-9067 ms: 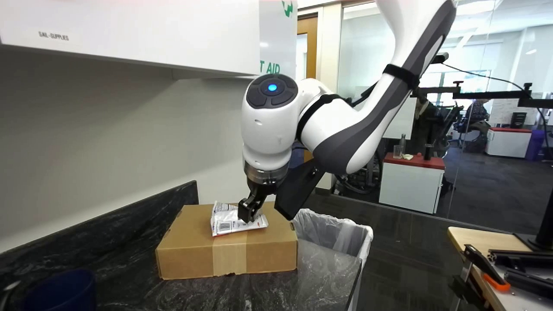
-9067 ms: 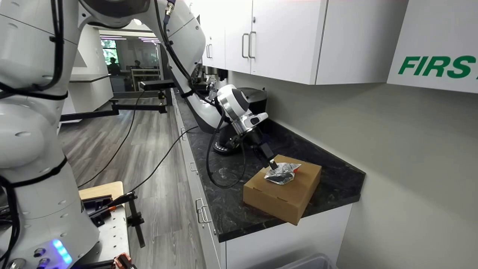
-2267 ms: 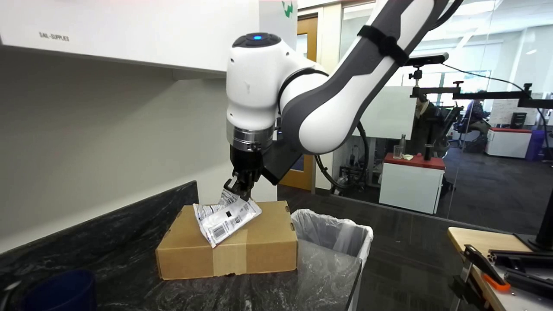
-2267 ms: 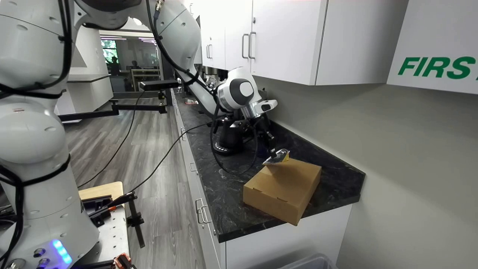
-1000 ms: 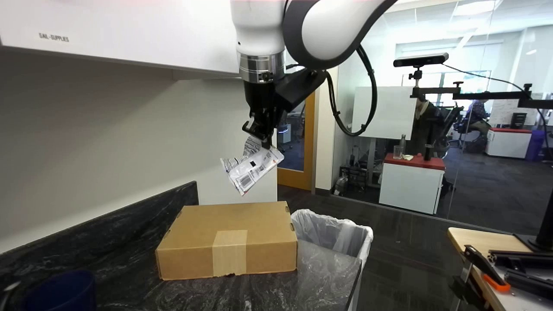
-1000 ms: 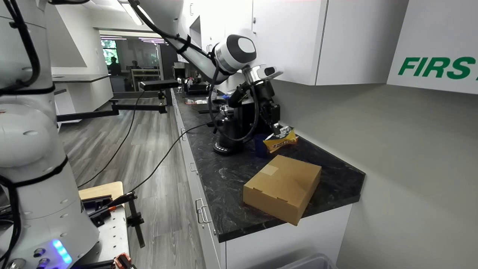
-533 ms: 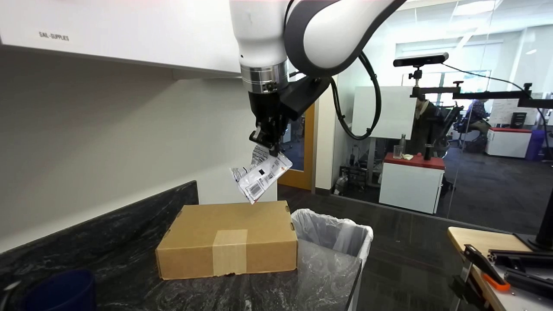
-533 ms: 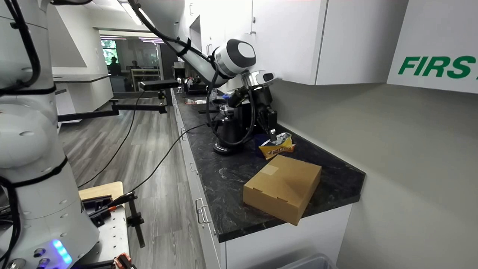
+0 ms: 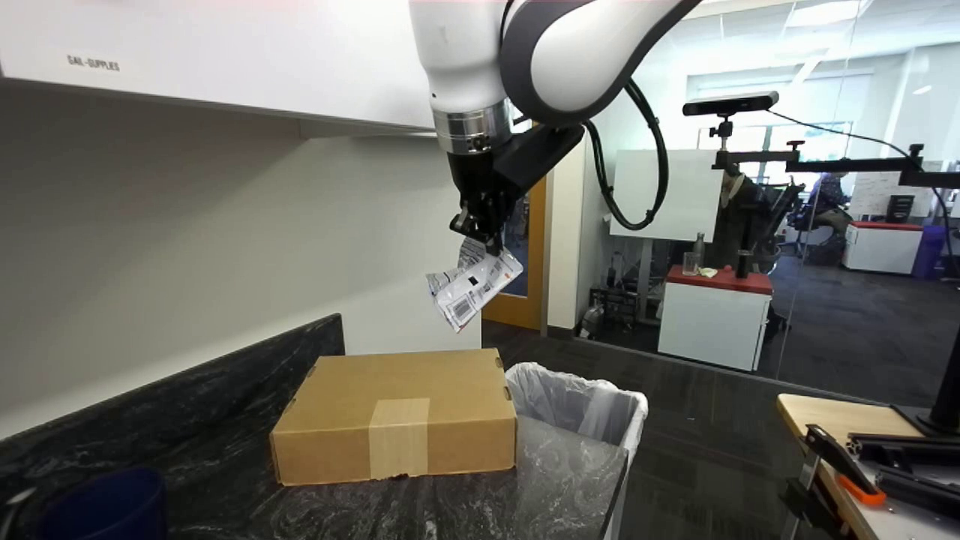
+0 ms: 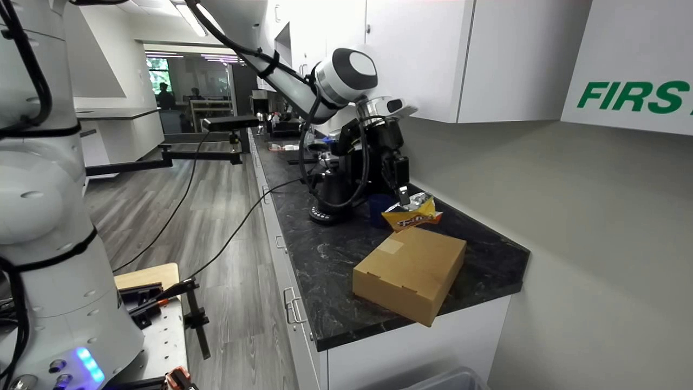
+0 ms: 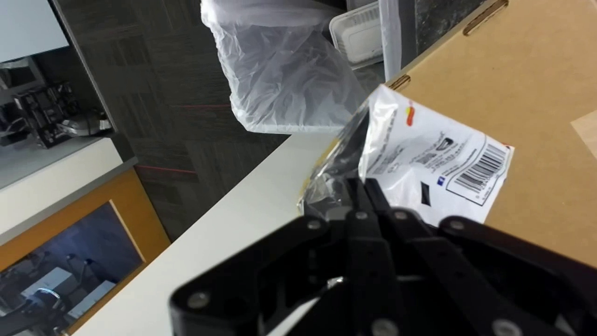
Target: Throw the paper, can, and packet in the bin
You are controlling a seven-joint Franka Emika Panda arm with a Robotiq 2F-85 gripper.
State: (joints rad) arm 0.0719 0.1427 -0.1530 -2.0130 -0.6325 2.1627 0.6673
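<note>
The end effector [image 11: 365,183] pinches the foil packet [image 11: 436,161] higher than the cardboard box [image 9: 394,416]; in an exterior view, the bag-lined bin [image 9: 638,417] stands right of the box; a blue cup [image 9: 109,504], near left.

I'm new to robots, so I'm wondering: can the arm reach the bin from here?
Probably yes: the gripper holds the packet higher than the cardboard box, and nothing visible blocks the way to the bin, whose lined top stands open.

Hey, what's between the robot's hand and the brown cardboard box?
The packet: in an exterior view it hangs from the closed hand, higher than the cardboard box, with a gap showing beneath it.
</note>
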